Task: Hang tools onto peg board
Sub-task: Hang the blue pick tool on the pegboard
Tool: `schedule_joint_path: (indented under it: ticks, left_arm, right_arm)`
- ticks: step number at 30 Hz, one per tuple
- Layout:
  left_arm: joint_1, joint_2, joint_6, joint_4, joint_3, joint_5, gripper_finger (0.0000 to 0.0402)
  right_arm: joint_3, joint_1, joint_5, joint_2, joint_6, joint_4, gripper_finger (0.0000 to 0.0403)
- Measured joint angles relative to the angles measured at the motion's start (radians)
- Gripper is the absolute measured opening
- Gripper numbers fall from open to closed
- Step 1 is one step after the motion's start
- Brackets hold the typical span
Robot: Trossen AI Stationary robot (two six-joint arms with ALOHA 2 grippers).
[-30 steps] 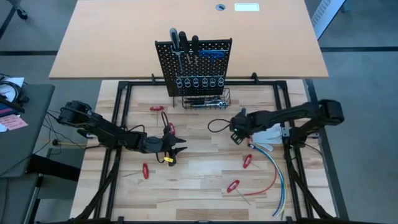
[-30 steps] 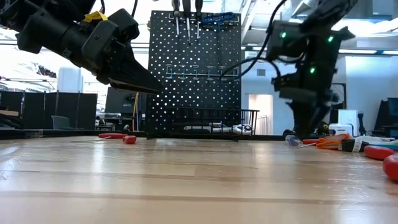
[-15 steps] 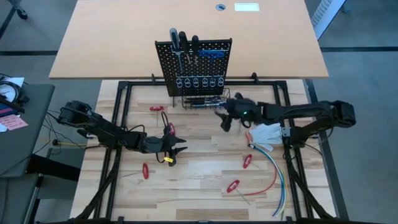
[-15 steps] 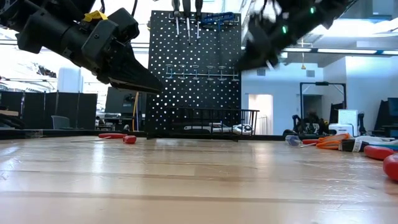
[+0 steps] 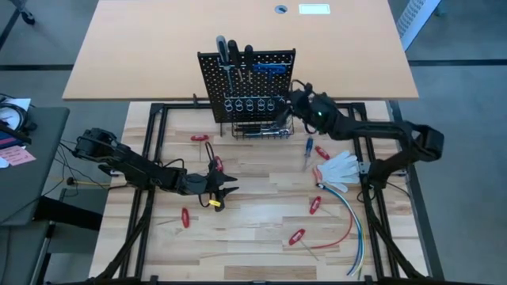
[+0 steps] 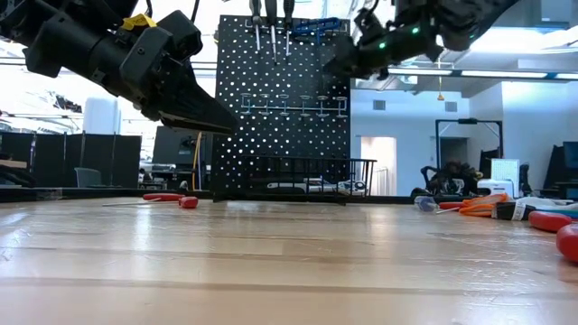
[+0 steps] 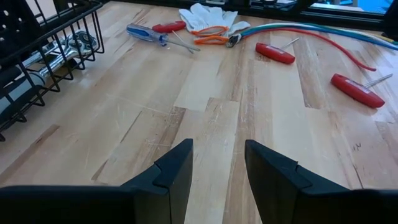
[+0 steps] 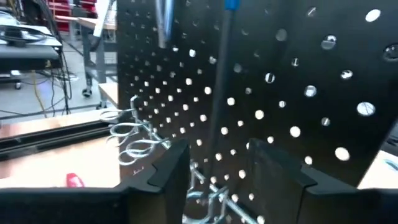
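While my left gripper [image 5: 224, 190] waits low over the left-centre of the table [image 5: 253, 237], fingers apart with nothing between them, the work is over on the right side.

Two red tools lie closest to that idle arm, one just beyond it [image 5: 199, 138] and one nearer me [image 5: 185, 218].

Further right stands the peg board [image 5: 247, 87], upright at the far edge, with screwdrivers [image 5: 226, 49] already hung along its top and a wire basket [image 5: 261, 127] at its foot.

My right gripper [image 5: 299, 101] is raised at the board's right edge, facing its perforated front. In the right wrist view a long shaft with a blue top [image 8: 219, 106] runs upright between the fingers [image 8: 163, 175]. I think they are closing on it, but I cannot tell whether it is gripped or merely hanging on the board behind them.

The blue screwdriver [image 5: 307, 152] on the table lies near-to-far, nearer me than that gripper, so the right arm is nearer it.

I can read no labels or writing anywhere.
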Motion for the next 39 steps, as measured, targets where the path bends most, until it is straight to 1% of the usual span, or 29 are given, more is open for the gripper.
schedule_joint_path:
  ticks: [4,10,13,16,21,22,30,39]
  left_arm:
    - [0.0,0.0,0.002,0.0,0.0,0.0,0.0141]
    - [0.0,0.0,0.007,-0.001,0.0,0.0,0.0141]
    - [0.0,0.0,0.006,-0.002,0.0,0.0,0.0141]
    - [0.0,0.0,0.005,-0.006,0.0,0.0,0.0141]
    - [0.0,0.0,0.002,-0.01,0.0,0.0,0.0141]
    - [0.0,0.0,0.001,-0.01,0.0,0.0,0.0141]
    - [0.0,0.0,-0.003,-0.014,0.0,0.0,0.0141]
    - [0.0,0.0,-0.006,-0.014,0.0,0.0,0.0141]
  right_arm:
    - [0.06,-0.033,-0.096,0.058,0.0,-0.006,0.015]
    - [0.144,-0.05,-0.105,0.126,-0.002,-0.065,0.0128]
    - [0.17,-0.046,-0.104,0.142,-0.033,-0.086,0.0112]
    - [0.181,-0.03,-0.104,0.14,-0.042,-0.096,0.0081]
    - [0.181,-0.02,-0.107,0.099,-0.012,-0.104,0.0014]
    - [0.181,-0.02,-0.108,0.09,-0.006,-0.107,0.0009]
    - [0.181,-0.015,-0.109,0.035,0.035,-0.133,0.0009]
    - [0.181,0.012,-0.103,0.022,0.063,-0.235,0.0008]
